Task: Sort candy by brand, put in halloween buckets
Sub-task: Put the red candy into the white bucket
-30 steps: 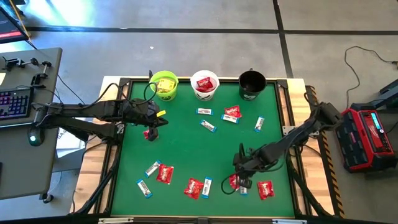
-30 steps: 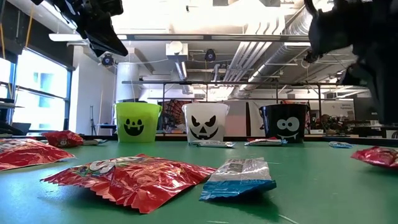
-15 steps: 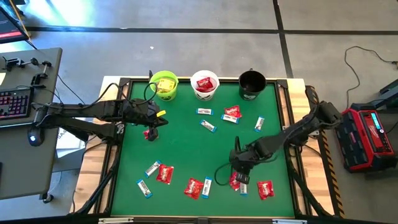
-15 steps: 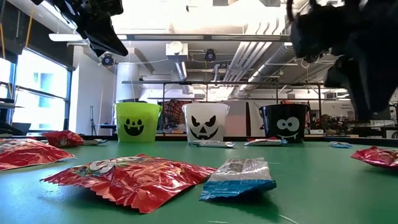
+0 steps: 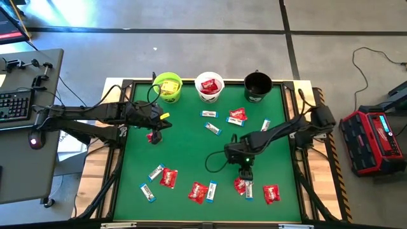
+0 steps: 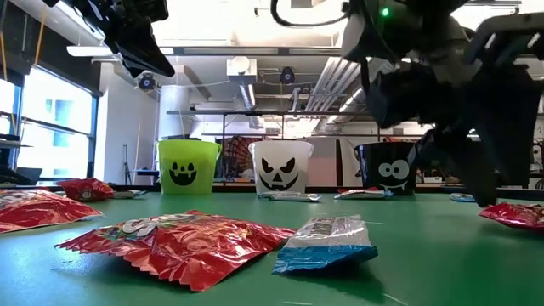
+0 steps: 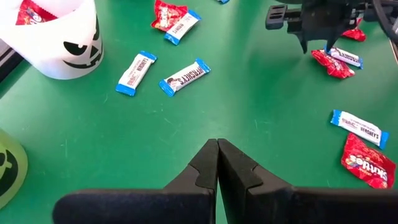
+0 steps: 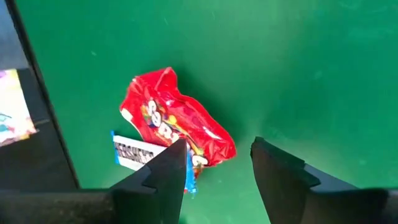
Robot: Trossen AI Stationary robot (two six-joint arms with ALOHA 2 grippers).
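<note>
Hovering low over the green table (image 5: 191, 146), the right gripper (image 5: 245, 174) points down at a red packet (image 8: 177, 127) with its two fingers (image 8: 166, 171) spread apart and nothing between them; a narrow blue-and-white bar (image 8: 134, 152) lies partly on top of that packet's edge, touching it. From above, this pair of sweets sits toward the near right part of the table, just below the gripper, with another red packet (image 5: 271, 193) a little farther right. The left gripper (image 7: 217, 163) waits on the left side of the table, raised above the surface, its fingers pressed flat together and holding nothing. Along the far edge stand the three pails in a row: the lime green bucket (image 5: 168, 87) holding yellow packets, the white bucket (image 5: 209, 87) holding red packets, and the black bucket (image 5: 257, 86), whose contents cannot be made out. Loose candy is scattered across the cloth: three blue-and-white bars (image 5: 208, 114) and a red packet (image 5: 237, 115) sit near the white and black pails, with one more bar (image 5: 265, 126) toward the right edge. Along the near edge lie a red packet (image 5: 168, 177) beside a bar (image 5: 155, 172), another bar (image 5: 147, 193) close to the left corner, and a red packet (image 5: 198, 191) with a bar (image 5: 212, 189) just beside it. A small red piece (image 5: 151, 137) rests near the left arm.
</note>
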